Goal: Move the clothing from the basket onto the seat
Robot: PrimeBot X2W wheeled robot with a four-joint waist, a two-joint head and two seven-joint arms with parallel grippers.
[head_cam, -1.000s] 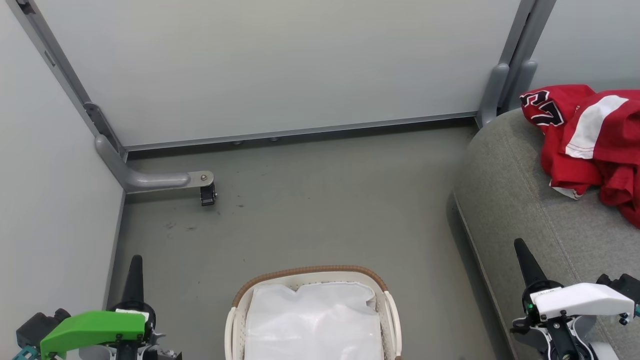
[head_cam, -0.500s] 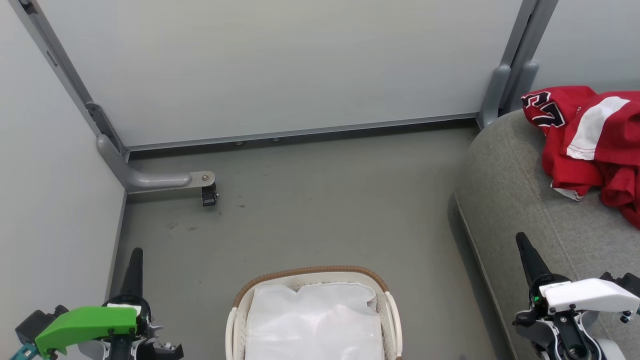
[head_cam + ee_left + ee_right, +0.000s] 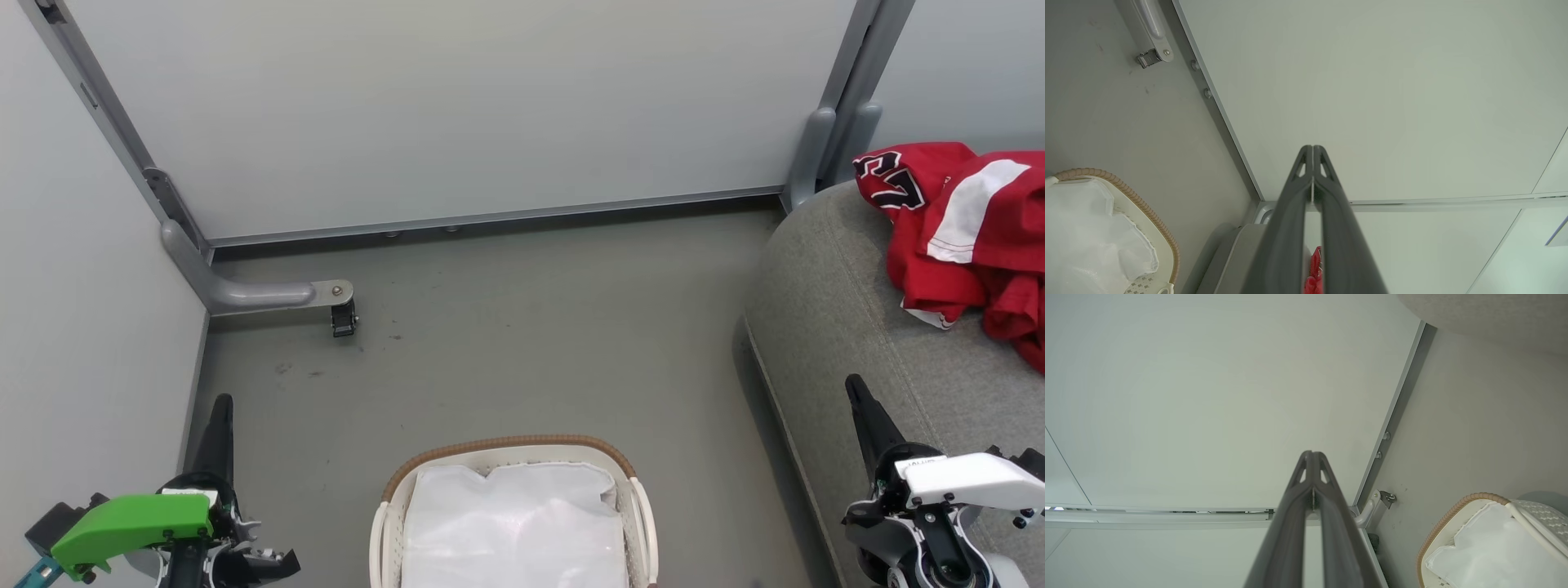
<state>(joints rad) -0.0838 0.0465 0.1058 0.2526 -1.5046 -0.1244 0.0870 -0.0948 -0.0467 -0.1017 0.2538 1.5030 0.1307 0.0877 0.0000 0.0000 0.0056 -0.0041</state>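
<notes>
The red clothing (image 3: 963, 233) lies bunched on the grey seat (image 3: 841, 327) at the right, one piece with a black-and-white number print, one with a broad white stripe. A sliver of red clothing (image 3: 1314, 269) shows between the fingers in the left wrist view. The white basket (image 3: 513, 447) with its brown rim stands on the floor at bottom centre, with just a plain white sheet (image 3: 514, 527) inside it. My left gripper (image 3: 220, 404) is shut and empty at lower left, over the floor. My right gripper (image 3: 855, 384) is shut and empty, over the seat's front edge.
Pale partition walls close off the back and left. A grey metal foot with a castor (image 3: 341, 317) juts onto the floor at left. Open grey floor (image 3: 531, 327) lies between basket and back wall. The basket (image 3: 1453, 510) also appears in the right wrist view.
Both grippers have risen slightly in the head view, still shut. The clothing, basket and seat stay put.
</notes>
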